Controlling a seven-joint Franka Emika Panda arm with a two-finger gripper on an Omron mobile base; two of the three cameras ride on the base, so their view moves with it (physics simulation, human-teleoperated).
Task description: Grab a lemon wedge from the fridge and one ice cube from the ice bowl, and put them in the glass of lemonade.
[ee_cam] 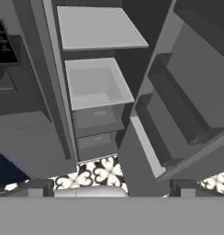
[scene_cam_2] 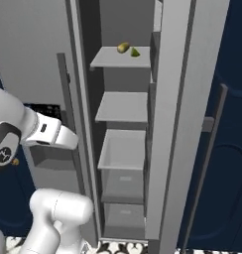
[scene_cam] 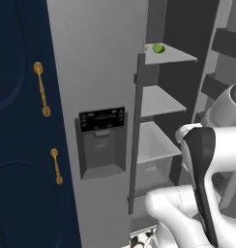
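The fridge stands with its right door swung open and its left door, with the black dispenser recess, closed. On the top inner shelf lies the lemon wedge, small and green, also visible as the lemon wedge in the left base view. A small yellow-brown fruit rests just to its left. My gripper is open and holds nothing. It hangs low in front of the open compartment, looking down at the lower shelves, well below the wedge. The ice bowl and the glass of lemonade are out of view.
Bare grey shelves and two drawers fill the compartment below the top shelf. The open door's racks stick out on the right. Navy cabinets with brass handles flank the fridge. Patterned floor tiles lie below.
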